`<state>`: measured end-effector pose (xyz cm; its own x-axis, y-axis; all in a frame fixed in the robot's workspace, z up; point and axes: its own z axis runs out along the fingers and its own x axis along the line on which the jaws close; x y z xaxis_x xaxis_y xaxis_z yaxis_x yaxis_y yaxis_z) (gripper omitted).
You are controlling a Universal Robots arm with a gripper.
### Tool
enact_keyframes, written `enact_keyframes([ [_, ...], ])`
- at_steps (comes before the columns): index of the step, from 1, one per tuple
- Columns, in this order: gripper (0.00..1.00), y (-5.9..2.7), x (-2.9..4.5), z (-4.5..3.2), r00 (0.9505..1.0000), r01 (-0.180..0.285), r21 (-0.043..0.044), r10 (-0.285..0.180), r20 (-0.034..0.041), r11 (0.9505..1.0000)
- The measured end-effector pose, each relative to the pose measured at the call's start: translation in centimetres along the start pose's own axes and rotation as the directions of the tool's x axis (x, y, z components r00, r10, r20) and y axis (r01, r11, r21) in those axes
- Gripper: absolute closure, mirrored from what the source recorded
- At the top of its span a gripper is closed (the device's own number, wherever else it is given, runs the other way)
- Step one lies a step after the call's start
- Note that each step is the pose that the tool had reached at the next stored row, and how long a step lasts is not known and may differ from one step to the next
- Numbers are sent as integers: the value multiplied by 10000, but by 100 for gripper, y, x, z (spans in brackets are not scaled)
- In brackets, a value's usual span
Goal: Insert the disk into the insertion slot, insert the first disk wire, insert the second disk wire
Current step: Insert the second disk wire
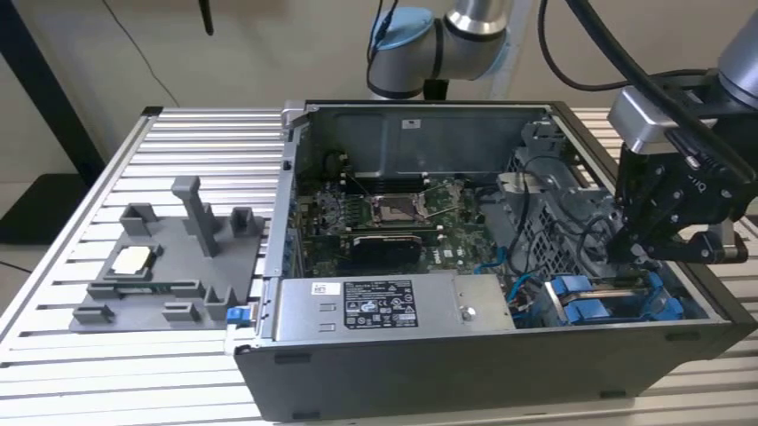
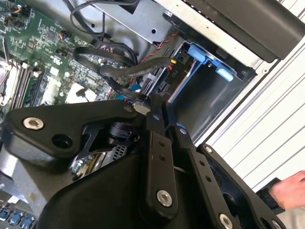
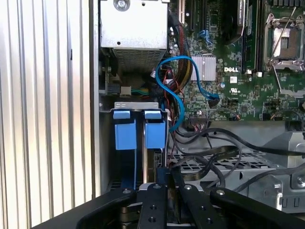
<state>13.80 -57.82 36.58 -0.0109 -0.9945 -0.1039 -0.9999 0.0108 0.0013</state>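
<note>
Showing person's hand [image 2: 290, 188] beside tool [image 2: 159, 102]: second wrist view

The computer case [image 1: 474, 373] is made of matt dark grey metal. The table [image 1: 71, 390] is formed of ribbed, bright brushed metal. The drive bay [image 3: 138, 129] is fitted with glossy blue plastic tabs. The gripper [image 3: 167, 191] is finished in smooth black plastic and metal.

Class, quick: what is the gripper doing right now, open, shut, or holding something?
Gripper: fingers close together over the blue drive bay, among black cables; whether it grips anything cannot be told.
</note>
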Motion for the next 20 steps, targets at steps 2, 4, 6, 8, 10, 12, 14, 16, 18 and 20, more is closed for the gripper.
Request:
enact_keyframes([
  [2,84,-1,2,23,10000,1,-1,-1,1,10000],
  [4,84,-1,6,48,10000,1,-1,-1,-1,10000],
  [6,84,-1,10,78,10000,1,-1,-1,-1,10000],
  [8,84,-1,12,103,10000,1,-1,-1,-1,10000],
  [10,84,-1,14,115,10000,1,-1,-1,-2,10000],
  [12,84,-1,15,120,10000,1,-1,-1,-3,10000],
  [14,84,-1,15,122,10000,1,-1,-1,-2,10000],
  [16,84,-1,15,125,10000,1,-1,-1,0,10000],
  [18,84,-1,16,130,10000,1,-1,-1,1,10000],
  [20,84,-1,16,136,10000,1,-1,-1,0,10000],
])
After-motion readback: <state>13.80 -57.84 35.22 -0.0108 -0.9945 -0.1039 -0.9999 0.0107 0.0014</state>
